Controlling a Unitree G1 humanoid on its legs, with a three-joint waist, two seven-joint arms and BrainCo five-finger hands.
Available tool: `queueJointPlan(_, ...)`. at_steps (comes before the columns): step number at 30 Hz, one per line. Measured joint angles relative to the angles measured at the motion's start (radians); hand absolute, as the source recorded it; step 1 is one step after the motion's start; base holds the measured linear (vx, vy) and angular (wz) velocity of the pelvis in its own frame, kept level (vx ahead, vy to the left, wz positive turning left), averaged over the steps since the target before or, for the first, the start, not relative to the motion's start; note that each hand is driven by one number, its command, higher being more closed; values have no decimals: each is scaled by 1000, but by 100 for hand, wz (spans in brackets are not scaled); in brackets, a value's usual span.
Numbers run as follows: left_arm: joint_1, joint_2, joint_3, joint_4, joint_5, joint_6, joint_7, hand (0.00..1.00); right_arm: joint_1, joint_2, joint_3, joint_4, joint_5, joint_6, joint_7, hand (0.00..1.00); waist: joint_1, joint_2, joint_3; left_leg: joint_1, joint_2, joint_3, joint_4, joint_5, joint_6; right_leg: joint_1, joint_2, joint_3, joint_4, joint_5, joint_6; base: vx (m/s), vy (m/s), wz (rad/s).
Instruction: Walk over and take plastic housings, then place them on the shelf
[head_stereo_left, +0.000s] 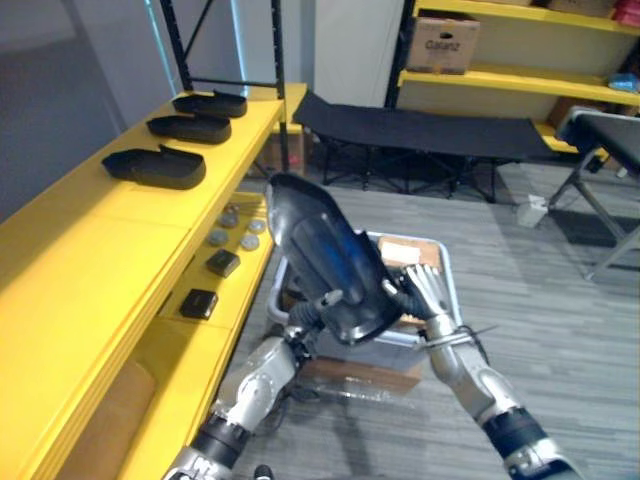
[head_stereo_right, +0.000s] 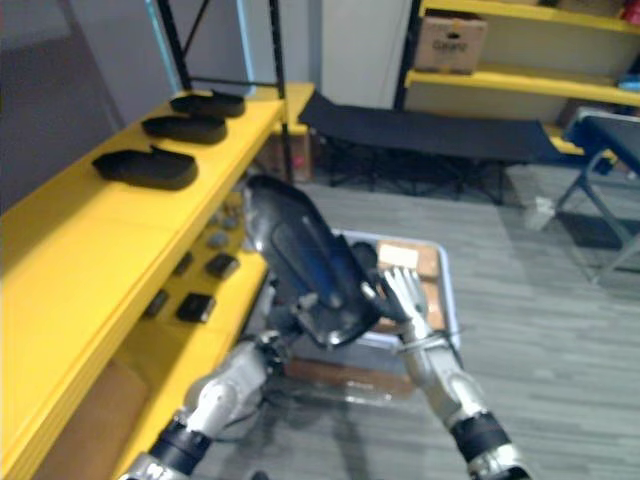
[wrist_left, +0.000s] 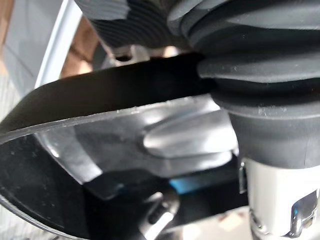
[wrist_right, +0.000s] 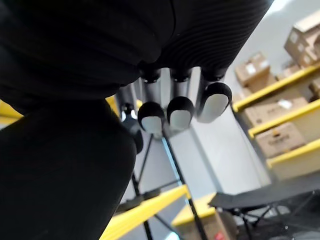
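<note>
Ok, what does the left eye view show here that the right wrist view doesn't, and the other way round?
Left eye view: three shelved housings lying on the yellow top shelf, the grey bin on the floor, and the left hand and right hand supporting the big black held housing. Right wrist view: the right hand's fingers from close up, straight and side by side by the housing's edge. Both: the held housing, the black cot, and cardboard boxes on far yellow shelves.
</note>
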Motion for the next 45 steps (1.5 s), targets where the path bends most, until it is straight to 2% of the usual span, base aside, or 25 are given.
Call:
queueJointPlan(3, 10, 1, -1, 0, 0, -21, 13, 100, 4, 2, 16, -1, 20, 0, 0, 100, 0, 0, 0, -2, 0, -8, 0, 0, 0, 2, 0, -8, -1, 0, 0, 32, 20, 7)
queueJointPlan(9, 66, 0, 1, 2, 16, -122, 57, 100, 51, 33, 25, -53, 22, -2, -1, 100, 6, -1, -1, -18, -1, -27, 0, 4, 0, 1, 2, -20, -6, 1, 3, 23, 11, 8)
queueJointPlan(13, 75, -6, 6, 1, 41, -188, 44, 100, 74, 43, 22, -122, 29, -2, -5, 100, 13, -1, -1, -18, -11, -27, 0, 5, 2, -1, 3, -31, -1, -3, -2, 0, 0, 0)
queueJointPlan(22, 80, -7, -18, -2, -47, -243, 43, 100, 92, 61, 17, -169, 39, -11, -25, 100, 6, -14, -11, -16, -7, -12, 0, 5, 2, -16, 2, -10, 8, -7, -4, 8, 23, -5)
queueJointPlan(26, 80, -8, -21, -4, -74, -243, 45, 100, 95, 61, 13, -182, 38, -36, -19, 100, 6, -10, -16, -7, -7, 6, 0, 5, 2, -17, 4, 1, 13, -5, -6, 19, 24, -9)
queueJointPlan(30, 80, -13, -18, -25, -71, -243, 50, 100, 97, 60, 4, -205, 38, -36, -18, 100, 7, -9, -17, 0, -7, 11, 0, 4, 1, -17, 4, 10, 13, -6, -6, 17, 14, -7)
queueJointPlan(31, 81, -19, -15, -26, -65, -244, 50, 100, 97, 60, 2, -208, 38, -36, -17, 0, 7, -7, -18, 0, -7, 11, 0, 4, 1, -17, 4, 10, 12, -6, -6, 0, 0, 0)
queueJointPlan(35, 116, -49, 13, -44, -34, -249, 49, 100, 106, 63, 1, -235, 42, -42, 5, 0, 8, 3, -24, -1, -7, 11, 0, 4, 1, -17, 4, 10, 10, -7, -7, 0, 0, 0)
queueJointPlan(40, 138, -50, 46, -90, 16, -275, 52, 100, 119, 83, 7, -242, 105, -114, 23, 0, 9, 16, -32, -1, -6, 11, 0, 4, 1, -17, 5, 10, 8, -8, -8, 0, 0, 0)
queueJointPlan(43, 142, -70, 65, -111, 164, -318, 121, 100, 130, 101, 30, -243, 160, -153, 18, 0, 14, 17, -33, -1, -6, 10, 0, 4, 1, -17, 5, 10, 9, -8, -8, 0, 0, 0)
queueJointPlan(45, 152, -92, 84, -117, 342, -337, 203, 100, 138, 114, 32, -243, 176, -155, 1, 0, 15, 17, -33, 0, -6, 10, 0, 4, 1, -17, 5, 10, 9, -8, -8, 0, 0, 0)
